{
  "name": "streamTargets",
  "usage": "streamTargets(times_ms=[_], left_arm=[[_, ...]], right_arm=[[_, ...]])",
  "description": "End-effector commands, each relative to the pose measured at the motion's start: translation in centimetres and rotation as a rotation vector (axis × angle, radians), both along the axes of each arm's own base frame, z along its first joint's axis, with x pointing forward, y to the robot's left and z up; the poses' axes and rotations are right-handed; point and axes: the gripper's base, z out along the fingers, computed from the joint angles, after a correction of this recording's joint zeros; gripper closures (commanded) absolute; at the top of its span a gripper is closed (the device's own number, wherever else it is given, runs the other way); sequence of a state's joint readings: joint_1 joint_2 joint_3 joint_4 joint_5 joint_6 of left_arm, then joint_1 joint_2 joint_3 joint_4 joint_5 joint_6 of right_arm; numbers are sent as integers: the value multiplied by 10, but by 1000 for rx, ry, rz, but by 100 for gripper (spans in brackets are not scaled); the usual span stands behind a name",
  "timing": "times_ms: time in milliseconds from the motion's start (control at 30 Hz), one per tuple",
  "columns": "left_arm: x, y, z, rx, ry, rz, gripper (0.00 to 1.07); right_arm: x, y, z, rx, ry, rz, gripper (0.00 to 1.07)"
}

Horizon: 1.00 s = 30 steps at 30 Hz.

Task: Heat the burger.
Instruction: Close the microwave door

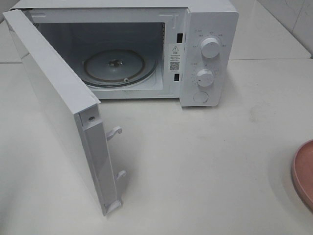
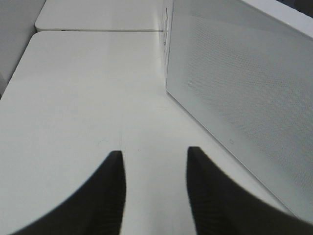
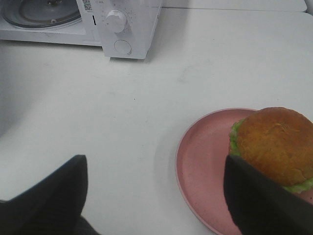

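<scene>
**Microwave open, burger on plate at right**

Table (image 1: 205, 161): white, seen in all three views.

Door (image 1: 54, 98): swung fully open toward the left of the high view, inner face turned to the cavity. Two white latch hooks (image 1: 115, 132) are seen projecting from its free edge. In the left wrist view the door's dotted window panel (image 2: 244, 83) is seen standing upright just beside the left gripper.

Left gripper (image 2: 155, 191): two dark fingers (image 2: 110, 196) are seen over bare table, with a gap between them. Nothing is seen in that gap. The jaws are open. The gripper is not seen in the high view.

Microwave (image 1: 210, 29): white, at the back of the table. The cavity is exposed; a round glass turntable (image 1: 115, 66) lies flat on its floor. Nothing is seen on the turntable. Two white knobs (image 1: 210, 48) are stacked on the control panel to the right of the cavity, with a round button (image 1: 200, 97) below them.

Plate (image 1: 303, 171): pink, round, cut off by the right edge of the high view, well apart from the microwave.

Burger (image 3: 276, 144): recorded on the plate in the right wrist view, bun uppermost, green lettuce showing at its edge. It is not visible in the high view.

Right gripper (image 3: 156, 196): jaws are held wide apart. One finger is seen over bare table; the other overlaps the near side of the burger in view. Contact cannot be told.
</scene>
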<state>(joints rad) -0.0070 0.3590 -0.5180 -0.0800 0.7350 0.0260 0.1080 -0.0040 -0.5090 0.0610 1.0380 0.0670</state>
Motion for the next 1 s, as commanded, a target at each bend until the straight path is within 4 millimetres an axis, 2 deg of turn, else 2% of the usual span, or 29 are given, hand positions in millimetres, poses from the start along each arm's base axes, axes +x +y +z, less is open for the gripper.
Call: streamTargets(times_ms=[33,67,133,167,333,700,1000], left_arm=[[16,0,2,-14,-38,13,103],[26,1,0,-7,-64,12,107],[31,1,-2,-6,-76,15,107],[40,1,-9,8,-94,15,107],[60,3,-26,23,-177,29,107],[89,6,-58,76,-405,54,107],[112,-2,-85,59,-348,-37,107]], right_arm=[[-4,0,-1,-3,-26,3,34],[-4,0,-1,-3,-26,3,34],[-4,0,-1,-3,-26,3,34],[-4,0,-1,-3,-26,3,34],[-4,0,-1,-3,-26,3,34],[-4,0,-1,-3,-26,3,34],[-4,0,-1,-3,-26,3,34]])
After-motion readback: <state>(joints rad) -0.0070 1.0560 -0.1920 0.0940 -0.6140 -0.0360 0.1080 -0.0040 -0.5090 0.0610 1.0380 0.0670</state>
